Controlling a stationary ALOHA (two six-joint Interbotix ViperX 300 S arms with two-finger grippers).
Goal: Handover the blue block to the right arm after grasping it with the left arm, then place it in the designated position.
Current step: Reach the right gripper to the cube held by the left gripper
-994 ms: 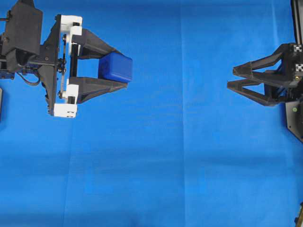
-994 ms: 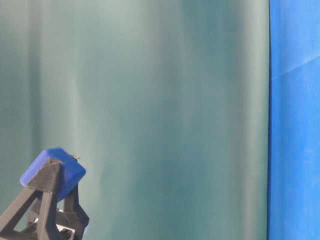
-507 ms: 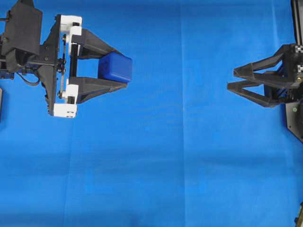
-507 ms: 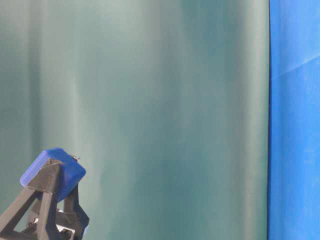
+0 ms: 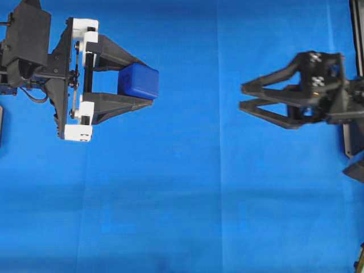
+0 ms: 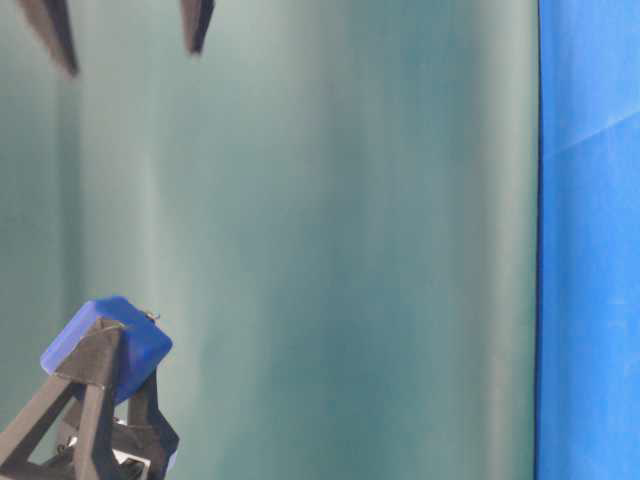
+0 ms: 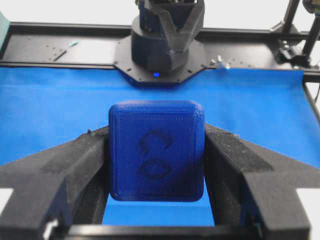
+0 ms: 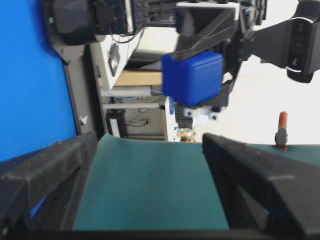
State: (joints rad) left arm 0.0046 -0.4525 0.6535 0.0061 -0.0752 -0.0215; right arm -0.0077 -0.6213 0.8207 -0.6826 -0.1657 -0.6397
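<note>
The blue block (image 5: pixel 138 81), a small dark-blue cube with rounded edges, hangs above the blue cloth (image 5: pixel 187 187). My left gripper (image 5: pixel 147 81), with white brackets at its base, is shut on it. The left wrist view shows the block (image 7: pixel 156 150) pinched between both black fingers (image 7: pixel 75 162), a faint marked face toward the camera. My all-black right gripper (image 5: pixel 241 96) stands open at the right, fingertips pointing at the block with a wide gap of cloth between. From the right wrist the block (image 8: pixel 192 77) appears ahead, beyond the open right gripper (image 8: pixel 147 145). The table-level view shows the block (image 6: pixel 110 345) low at left.
The blue cloth covers the whole table. A teal backdrop (image 6: pixel 330 250) fills the table-level view. The right arm's black base (image 7: pixel 165 45) stands at the far edge of the cloth in the left wrist view. Black frame parts (image 5: pixel 352 142) line the right edge.
My right gripper has moved left toward the block, still open; its fingertips now show at the top of the table-level view. The left gripper and block have not moved.
</note>
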